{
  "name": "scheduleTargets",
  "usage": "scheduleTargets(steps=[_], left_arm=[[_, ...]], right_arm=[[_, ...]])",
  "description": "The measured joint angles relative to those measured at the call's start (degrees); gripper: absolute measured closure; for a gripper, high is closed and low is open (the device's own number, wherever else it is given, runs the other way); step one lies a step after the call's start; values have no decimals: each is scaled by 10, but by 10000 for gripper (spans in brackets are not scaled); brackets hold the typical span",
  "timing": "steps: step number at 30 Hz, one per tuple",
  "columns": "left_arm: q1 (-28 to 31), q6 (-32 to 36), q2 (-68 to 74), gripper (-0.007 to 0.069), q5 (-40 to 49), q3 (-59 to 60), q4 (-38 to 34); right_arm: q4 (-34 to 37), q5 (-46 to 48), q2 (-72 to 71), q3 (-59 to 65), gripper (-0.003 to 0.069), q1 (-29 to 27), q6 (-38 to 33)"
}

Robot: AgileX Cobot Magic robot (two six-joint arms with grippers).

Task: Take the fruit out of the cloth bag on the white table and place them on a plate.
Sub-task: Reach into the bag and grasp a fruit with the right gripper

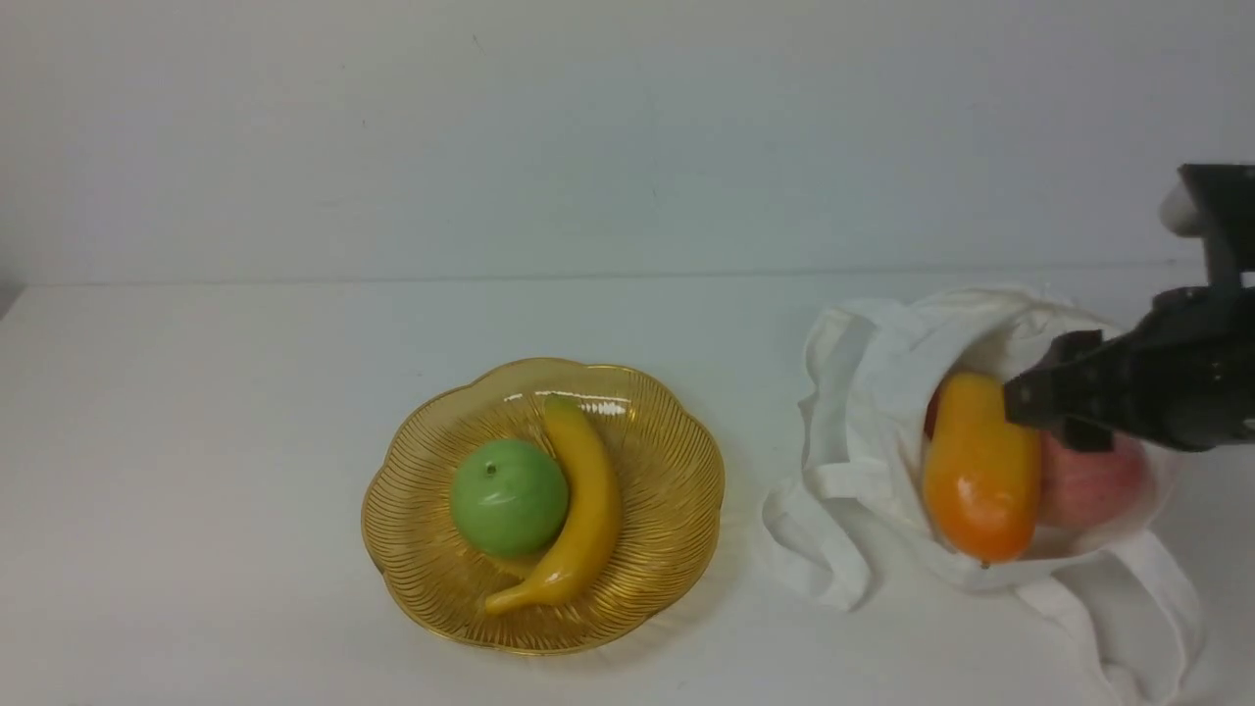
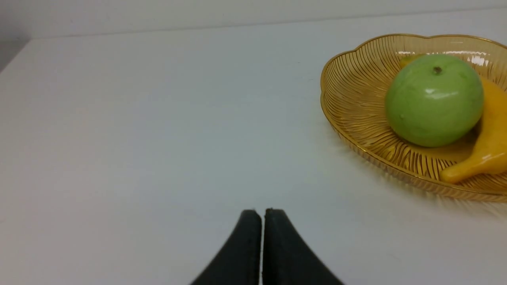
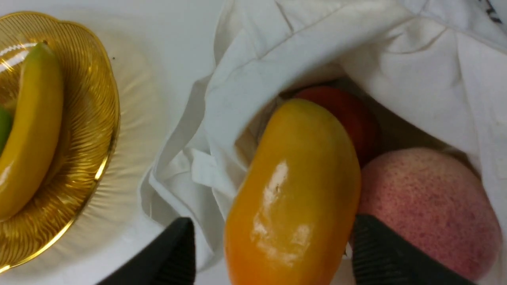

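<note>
The white cloth bag (image 1: 873,392) lies open on the white table (image 1: 196,441) at the right. In its mouth are an orange-yellow mango (image 1: 980,471), a pink peach (image 1: 1088,485) beside it and a red apple (image 3: 344,111) behind. My right gripper (image 1: 1025,402) is open at the bag's mouth; in the right wrist view (image 3: 273,233) its fingers straddle the mango (image 3: 293,190), one between the mango and the peach (image 3: 424,206). My left gripper (image 2: 262,213) is shut and empty over bare table left of the amber plate (image 2: 348,99). The small yellow fruit is hidden.
The amber plate (image 1: 667,461) at the table's middle holds a green apple (image 1: 509,497) and a yellow banana (image 1: 583,500). The bag's strap handles (image 1: 1128,598) trail toward the front right edge. A white wall stands behind the table.
</note>
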Motion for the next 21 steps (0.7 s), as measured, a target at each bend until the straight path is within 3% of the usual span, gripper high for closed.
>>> scheduleTargets(steps=[3, 6, 13, 17, 21], left_arm=[[0, 0, 0, 632, 0, 0, 0], [0, 0, 0, 632, 0, 0, 0], [0, 0, 0, 632, 0, 0, 0], [0, 0, 0, 632, 0, 0, 0], [0, 0, 0, 632, 0, 0, 0]], right_arm=[[-2, -13, 37, 0, 57, 7, 0], [-10, -19, 72, 0, -5, 8, 2], [-27, -40, 114, -1, -20, 8, 27], [-27, -66, 125, -1, 11, 8, 41], [-27, -68, 125, -2, 186, 8, 55]])
